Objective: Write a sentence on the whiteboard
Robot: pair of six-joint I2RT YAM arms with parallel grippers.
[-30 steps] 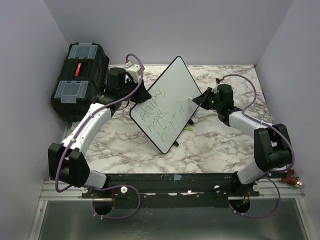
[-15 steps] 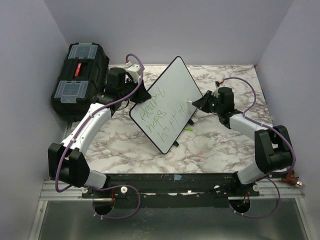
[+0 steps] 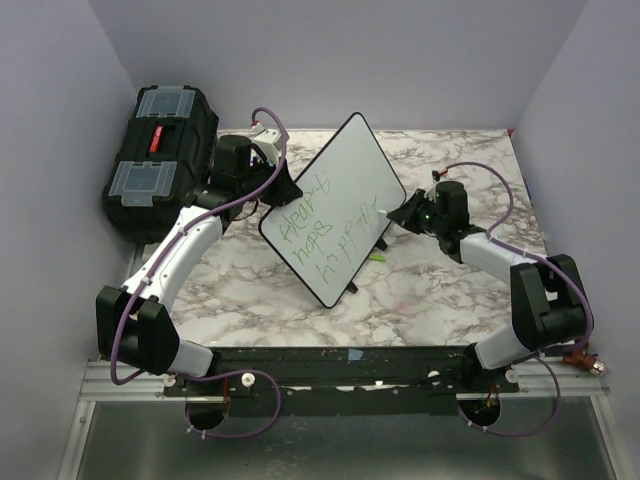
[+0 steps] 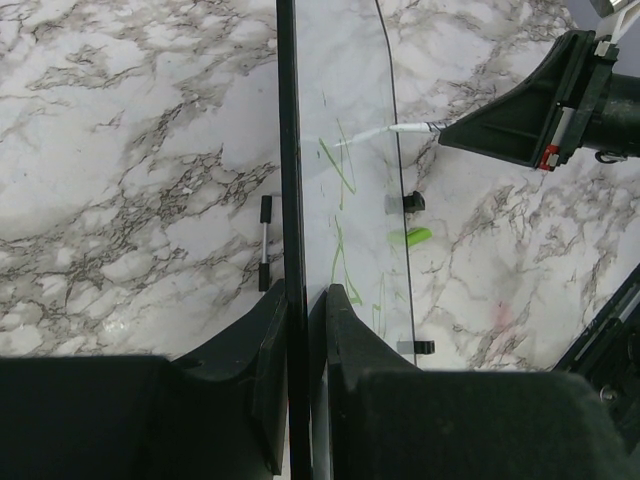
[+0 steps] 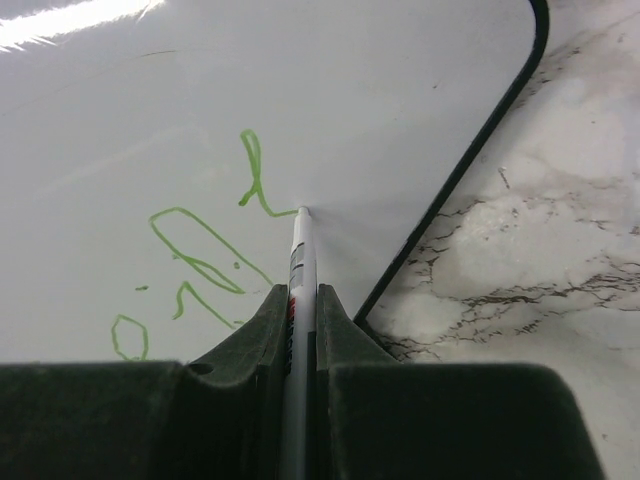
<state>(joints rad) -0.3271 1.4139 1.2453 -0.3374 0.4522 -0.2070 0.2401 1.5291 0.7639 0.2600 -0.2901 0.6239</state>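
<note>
Clamping the flat white rectangular whiteboard (image 3: 345, 175) with rounded corners and thin black edge by its 9 o'clock edge in the left gripper (image 4: 303, 295), with fingers closed on either face. Holding that board tilted up over the middle of the grey-veined marble-patterned table (image 3: 450, 290), with one corner pointing to 12 o'clock and the opposite corner down at 6 o'clock. Pinching a slim white marker pen (image 5: 300, 255) in the closed right gripper (image 5: 303, 300), reaching in from 3 o'clock and pressing the tip to the board face near its 3 o'clock edge, at the end of a green stroke. Displaying the green handwritten sentence (image 3: 310, 237) in three lines, reading roughly "Heart", then "hopes", then a line starting with "h" and trailing into loops too unclear to read. Sharing the table with a small green cap-like piece (image 3: 377, 256) just off the board's 5 o'clock side, and with a black plastic toolbox (image 3: 160, 150) at 10 o'clock, bearing clear lid compartments and a red label (image 3: 160, 140) too small to read.
</note>
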